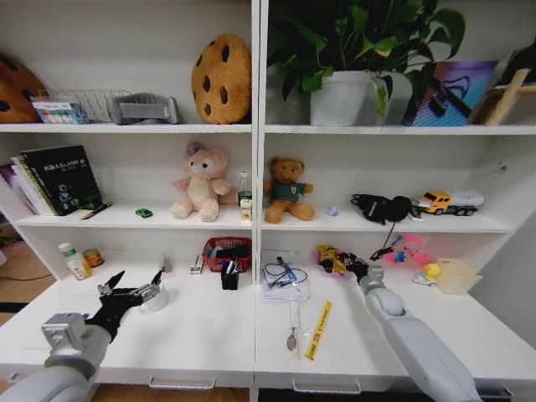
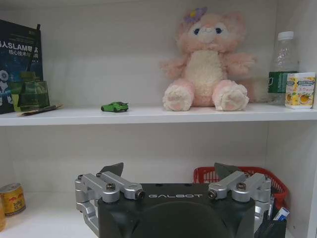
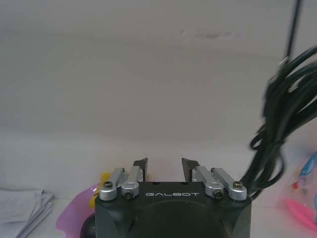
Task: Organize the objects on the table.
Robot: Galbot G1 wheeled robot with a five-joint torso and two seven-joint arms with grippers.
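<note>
The tiny green toy car (image 2: 115,106) sits on the white shelf (image 2: 148,115) above the left gripper (image 2: 170,171), jaws apart; right gripper (image 3: 165,165) jaws slightly apart over the white desk (image 1: 209,335).

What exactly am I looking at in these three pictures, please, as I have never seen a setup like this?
This is a two-armed wheeled robot facing a white desk with shelves above it. The wide picture comes from a camera on its head; the other two come from cameras on its wrists, each looking out over that arm's own hand.

The left hand hovers open over the desk's left side, near a white roll of tape. The right hand reaches towards the back on the right, next to a yellow and black toy, also open. Neither holds anything.

On the desk lie a red basket, a stack of papers with a cable on top, a yellow strip and small jars. On the shelf above sit a pink plush toy, a teddy bear and a tiny green car.
</note>
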